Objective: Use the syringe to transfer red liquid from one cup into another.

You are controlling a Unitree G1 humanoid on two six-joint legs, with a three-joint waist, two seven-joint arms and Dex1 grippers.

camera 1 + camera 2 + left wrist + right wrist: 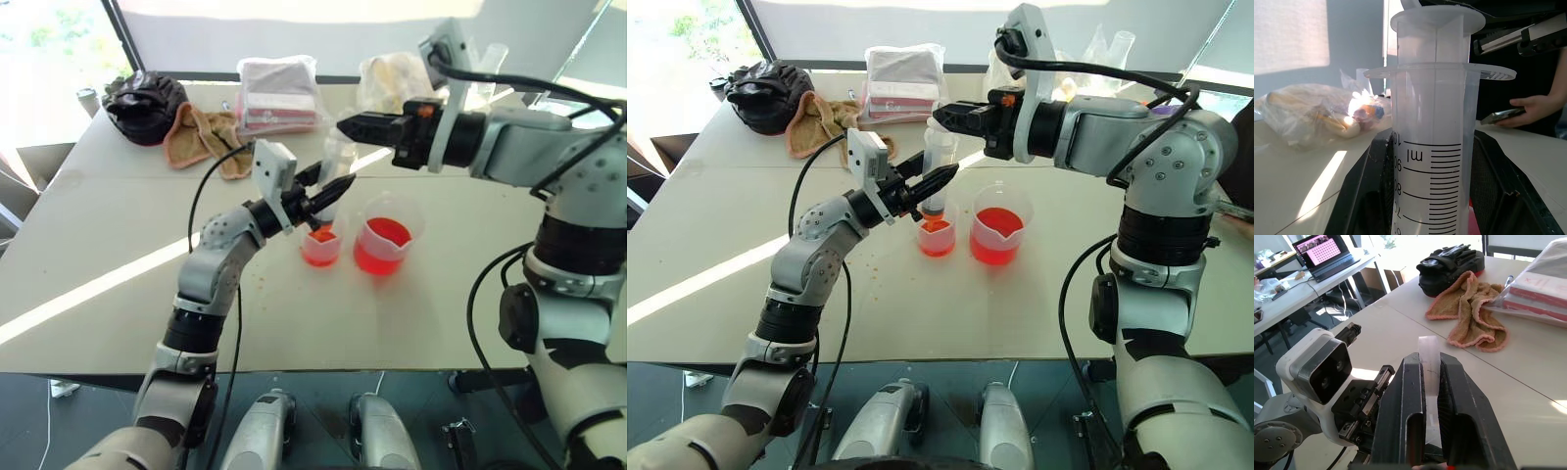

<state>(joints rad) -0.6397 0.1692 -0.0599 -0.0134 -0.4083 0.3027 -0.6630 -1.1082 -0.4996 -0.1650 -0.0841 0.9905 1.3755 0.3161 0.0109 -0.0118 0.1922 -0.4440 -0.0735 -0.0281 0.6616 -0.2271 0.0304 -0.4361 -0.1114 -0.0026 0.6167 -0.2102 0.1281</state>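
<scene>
1. Two grippers share one tool. The left gripper (939,179) has its black fingers clamped on the barrel of the syringe (939,171), which stands upright with its orange tip down in the smaller cup (936,235). The right gripper (942,117) reaches in from above, its fingers drawn together at the white plunger top.

2. By my reading, the step in hand is working the plunger over the smaller cup, either pressing liquid out or starting a draw. The left wrist view shows the plunger head sitting close above the barrel flange, so the barrel looks nearly emptied.

3. Red liquid (996,238) fills the lower part of the larger cup (999,223), and a shallower layer lies in the smaller cup just beside it. Both stand near the middle of the table (715,225), well away from its edges.

4. Next, the right gripper probably has to move the plunger straight along the barrel's axis while the left keeps the barrel steady. Any sideways push could tip the narrow cup or slip the tip out.

5. A towel (823,119), a black bag (766,93) and wrapped packets (903,90) lie along the table's far edge, well apart from the cups.
</scene>
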